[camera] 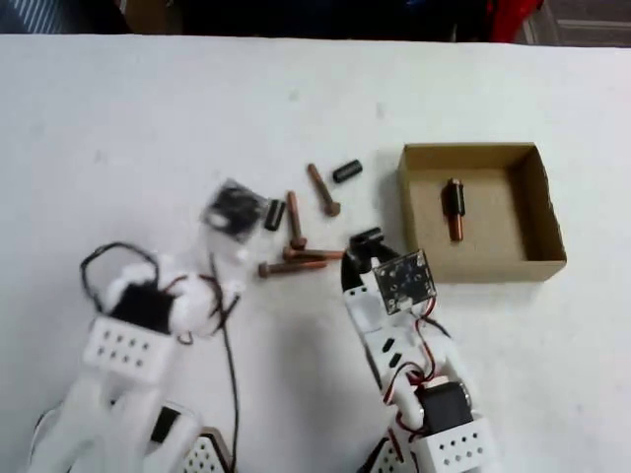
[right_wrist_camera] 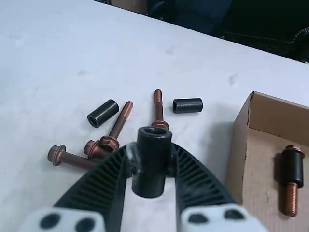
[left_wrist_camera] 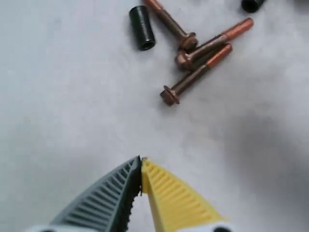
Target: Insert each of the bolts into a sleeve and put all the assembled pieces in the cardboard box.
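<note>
High view first: the table (camera: 118, 108) carries the cardboard box (camera: 471, 151) in its right half, well in from the far edge, and one assembled piece (camera: 455, 209) already lies inside it. Your right gripper (right_wrist_camera: 152, 152) sits just beside the box's left wall, clamped on a sleeve (right_wrist_camera: 154, 169) that stands upright with its bore open at the top. Your left gripper (left_wrist_camera: 141, 165) hangs over bare table just short of the bolts (camera: 314, 254), its fingers pressed together on nothing. Three of those bolts lie touching or crossing near the table's middle, and a fourth bolt (camera: 323, 189) lies slightly apart on the far side. Two spare sleeves (camera: 346, 170) rest near them. The step in hand looks like feeding a bolt into the held sleeve. Spread your left fingers and take the nearest bolt by the shank, close to its head, so the threaded end is free. Line it up with the bore before pushing. Grip firmly on the right, or the sleeve may tilt as the bolt enters.
</note>
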